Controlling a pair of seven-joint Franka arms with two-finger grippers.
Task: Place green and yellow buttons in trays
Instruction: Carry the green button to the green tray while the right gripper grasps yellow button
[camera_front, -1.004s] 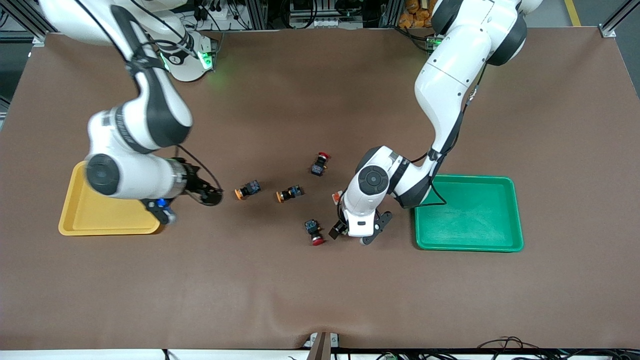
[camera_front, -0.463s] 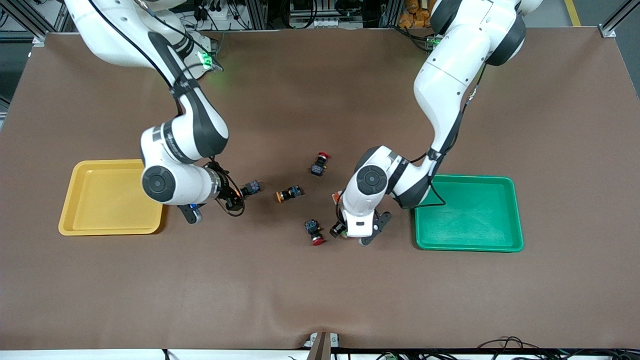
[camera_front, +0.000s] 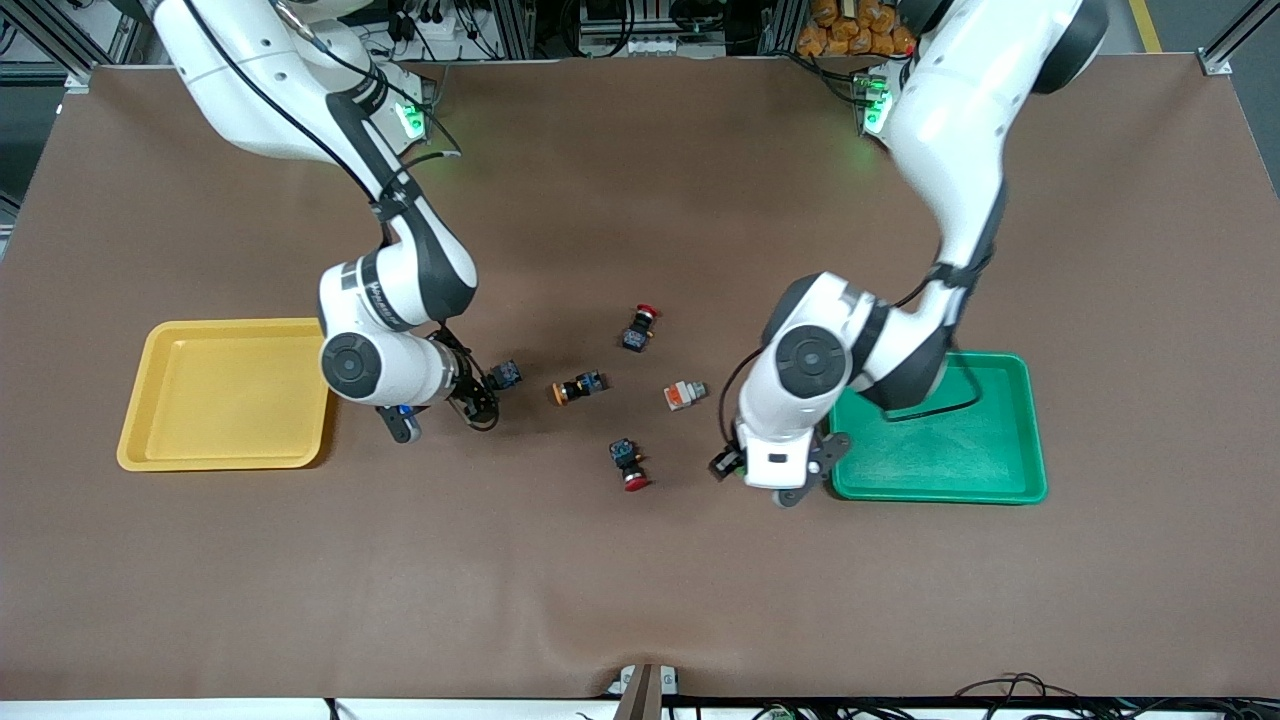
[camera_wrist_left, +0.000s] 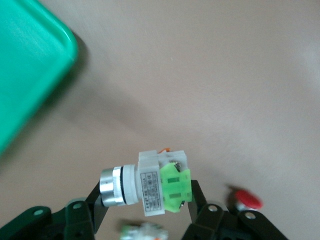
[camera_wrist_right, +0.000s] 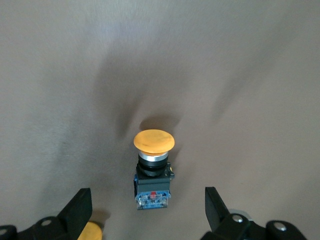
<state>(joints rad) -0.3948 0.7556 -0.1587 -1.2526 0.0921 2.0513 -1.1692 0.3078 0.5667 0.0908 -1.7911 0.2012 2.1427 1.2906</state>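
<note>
Currently the left gripper (camera_front: 735, 468) sits lower center-right of the front view, just beside the green tray (camera_front: 985, 482), jaws clamped on the green-marked white button (camera_wrist_left: 150, 184); in the left wrist view it hangs above the table (camera_front: 640, 590), with the tray's corner at that frame's upper left. The right gripper (camera_front: 488, 388) is mid-left in the front view, beside the yellow tray (camera_front: 135, 440), jaws wide apart over a yellow-capped black button (camera_wrist_right: 154, 167). A second yellow-capped button (camera_front: 580, 387) lies center frame, and the orange-marked white button (camera_front: 685, 395) between it and the left arm. Two red-capped buttons (camera_front: 640, 327) (camera_front: 629, 464) lie above and below them. Both trays hold nothing.
</note>
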